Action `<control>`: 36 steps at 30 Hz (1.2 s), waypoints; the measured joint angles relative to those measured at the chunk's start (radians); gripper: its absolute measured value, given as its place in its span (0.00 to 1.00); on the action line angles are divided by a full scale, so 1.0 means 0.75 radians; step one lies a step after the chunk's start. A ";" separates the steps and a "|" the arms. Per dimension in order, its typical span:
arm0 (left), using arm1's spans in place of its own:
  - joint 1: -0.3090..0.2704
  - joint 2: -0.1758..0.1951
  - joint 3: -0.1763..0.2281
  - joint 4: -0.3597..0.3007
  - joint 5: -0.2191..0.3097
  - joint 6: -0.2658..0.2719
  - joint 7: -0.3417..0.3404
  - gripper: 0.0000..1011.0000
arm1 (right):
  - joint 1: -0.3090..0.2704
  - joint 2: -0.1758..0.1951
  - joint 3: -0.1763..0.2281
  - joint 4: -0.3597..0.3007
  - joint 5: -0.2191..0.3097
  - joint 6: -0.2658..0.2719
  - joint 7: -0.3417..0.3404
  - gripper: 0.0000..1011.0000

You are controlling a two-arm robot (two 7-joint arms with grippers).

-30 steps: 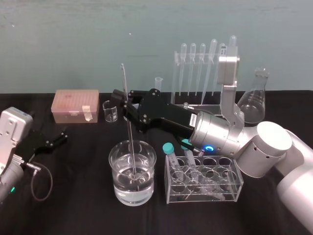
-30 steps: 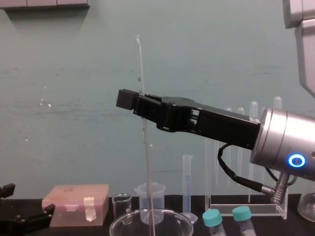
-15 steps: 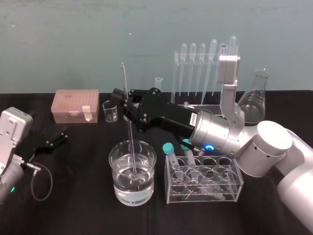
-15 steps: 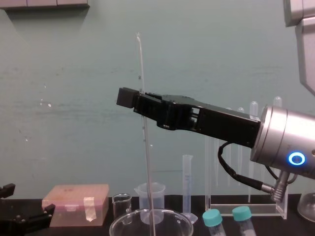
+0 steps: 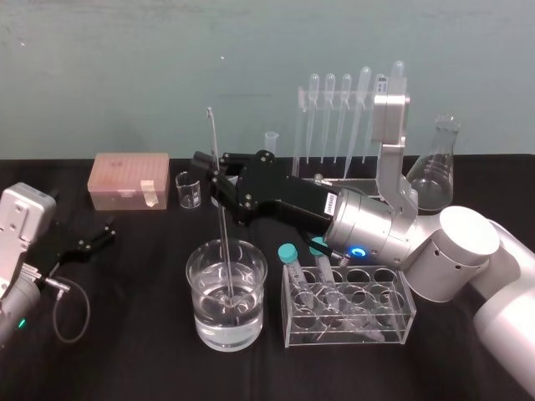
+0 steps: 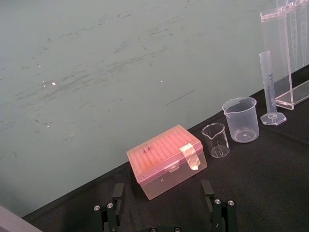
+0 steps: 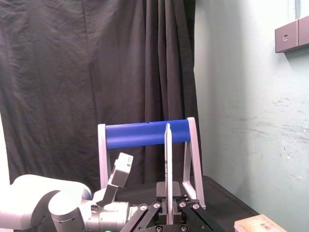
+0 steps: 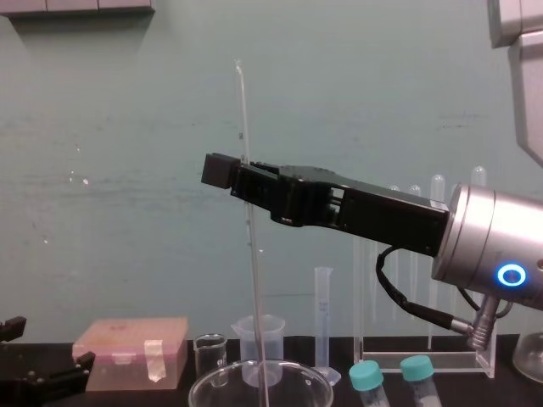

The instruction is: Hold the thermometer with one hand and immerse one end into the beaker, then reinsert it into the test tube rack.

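The right gripper (image 5: 215,173) is clamped on the thermometer (image 5: 223,238) above the middle of the tabletop (image 5: 125,351). The rod stands nearly upright, and its lower end is in the water inside the beaker (image 5: 205,322), which sits towards the front edge. The test tube rack (image 5: 298,134) stands mid-table, in front of the right gripper and right beside the beaker, while the left gripper (image 5: 94,236) rests near the left edge with its fingers apart, holding nothing.

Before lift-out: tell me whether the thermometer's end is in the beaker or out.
In. The thermometer, held by the right gripper, passes below the beaker rim into the liquid.
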 joint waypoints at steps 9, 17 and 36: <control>0.000 0.000 0.000 0.000 0.000 0.000 0.000 1.00 | -0.004 0.001 0.000 -0.005 -0.001 0.000 -0.004 0.05; 0.000 0.000 0.000 0.000 0.000 0.000 0.000 1.00 | -0.007 0.001 0.000 -0.009 -0.003 0.000 -0.006 0.05; 0.000 0.000 0.000 0.000 0.000 0.000 0.000 1.00 | -0.022 0.011 0.001 -0.034 -0.002 0.001 -0.011 0.05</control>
